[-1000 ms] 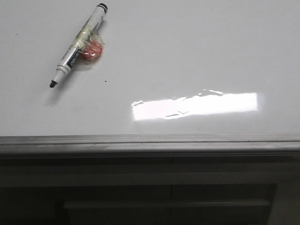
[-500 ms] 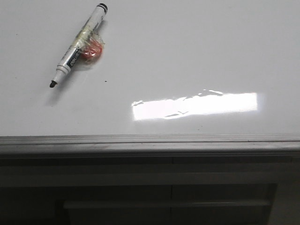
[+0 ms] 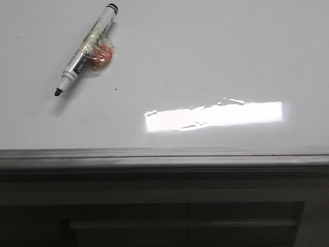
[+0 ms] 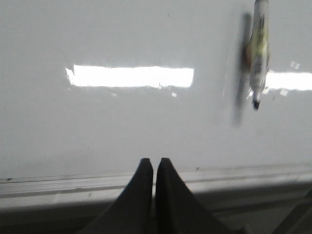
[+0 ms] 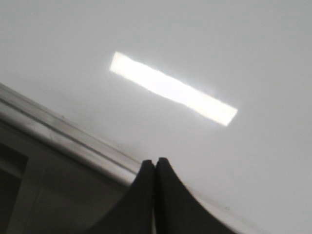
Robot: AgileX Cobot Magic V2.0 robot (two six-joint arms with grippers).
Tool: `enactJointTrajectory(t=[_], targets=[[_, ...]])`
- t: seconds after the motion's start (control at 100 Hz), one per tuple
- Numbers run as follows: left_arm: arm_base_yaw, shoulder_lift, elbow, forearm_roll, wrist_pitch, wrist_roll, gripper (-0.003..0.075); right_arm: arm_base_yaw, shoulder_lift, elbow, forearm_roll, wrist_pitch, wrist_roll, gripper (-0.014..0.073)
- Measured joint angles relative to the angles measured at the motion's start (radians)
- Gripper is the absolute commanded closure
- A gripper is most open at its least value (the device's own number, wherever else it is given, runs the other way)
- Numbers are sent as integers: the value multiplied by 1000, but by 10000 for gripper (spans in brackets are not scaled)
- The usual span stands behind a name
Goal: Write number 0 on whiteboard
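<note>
The glossy white whiteboard (image 3: 216, 56) fills the front view, with a grey metal edge strip (image 3: 164, 154) along its near side. No drawn 0 shows on it. An uncapped black marker (image 3: 86, 49) lies at the far left, tip toward the near edge, with a small red object (image 3: 100, 54) taped to it. The marker also shows in the left wrist view (image 4: 259, 48). My left gripper (image 4: 155, 162) is shut and empty over the board's edge strip. My right gripper (image 5: 156, 163) is shut and empty over the edge strip too. Neither gripper shows in the front view.
A bright rectangular glare (image 3: 213, 117) lies on the board near its front edge. A tiny black speck (image 3: 115, 89) sits right of the marker tip. Below the edge strip is a dark cabinet front (image 3: 164, 211).
</note>
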Motion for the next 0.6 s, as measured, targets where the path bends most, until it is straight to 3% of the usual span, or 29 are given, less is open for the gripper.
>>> enactJointTrajectory(t=[0.14, 0.28, 0.41, 0.6], targets=[[0, 0, 0, -240, -51, 0, 740, 0, 0, 0, -14, -178, 0, 662], [0, 0, 0, -421, -70, 0, 740, 0, 0, 0, 61, -386, 0, 662], [0, 0, 0, -543, -79, -2, 740, 0, 0, 0, 290, -463, 30, 662], [0, 0, 0, -571, -69, 0, 739, 0, 0, 0, 705, -456, 63, 662]])
